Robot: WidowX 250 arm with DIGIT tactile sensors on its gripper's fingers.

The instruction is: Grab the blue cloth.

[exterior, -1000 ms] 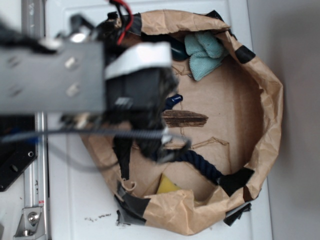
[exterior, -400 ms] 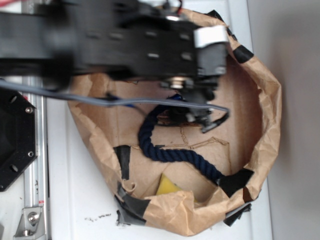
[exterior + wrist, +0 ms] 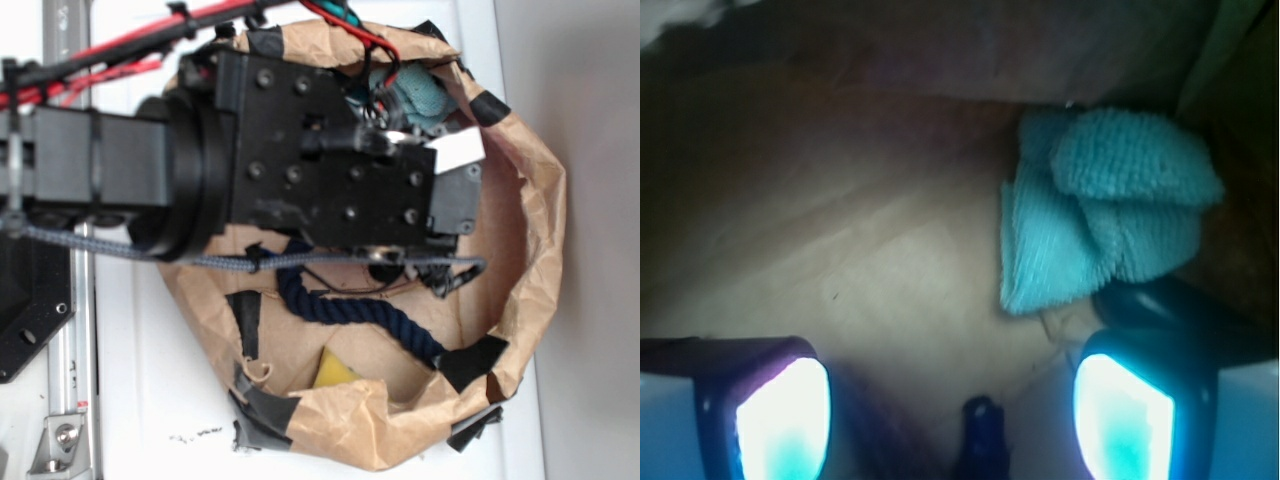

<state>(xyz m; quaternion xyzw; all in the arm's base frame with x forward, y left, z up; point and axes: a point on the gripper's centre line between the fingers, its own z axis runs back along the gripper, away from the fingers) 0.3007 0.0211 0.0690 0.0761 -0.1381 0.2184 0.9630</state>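
The blue cloth [image 3: 1105, 215] is a crumpled pale teal terry piece lying on the brown paper floor, ahead and right of my gripper [image 3: 952, 420] in the wrist view. My gripper is open, its two glowing fingertips wide apart with no cloth between them. The right fingertip [image 3: 1125, 415] sits just short of the cloth's near edge. In the exterior view, only a corner of the blue cloth [image 3: 418, 95] shows at the back of the bag, behind the black arm [image 3: 330, 160], and the fingers are hidden under it.
Everything lies inside a crumpled brown paper bag [image 3: 540, 200] with black tape patches. A thick navy rope [image 3: 350, 310] curves across its floor, with a yellow sponge [image 3: 335, 370] near the front wall. A small dark blue object [image 3: 980, 435] sits low between the fingers.
The arm has swung right and slightly toward the front of the bag, uncovering the navy rope and now hiding most of the blue cloth in the exterior view.
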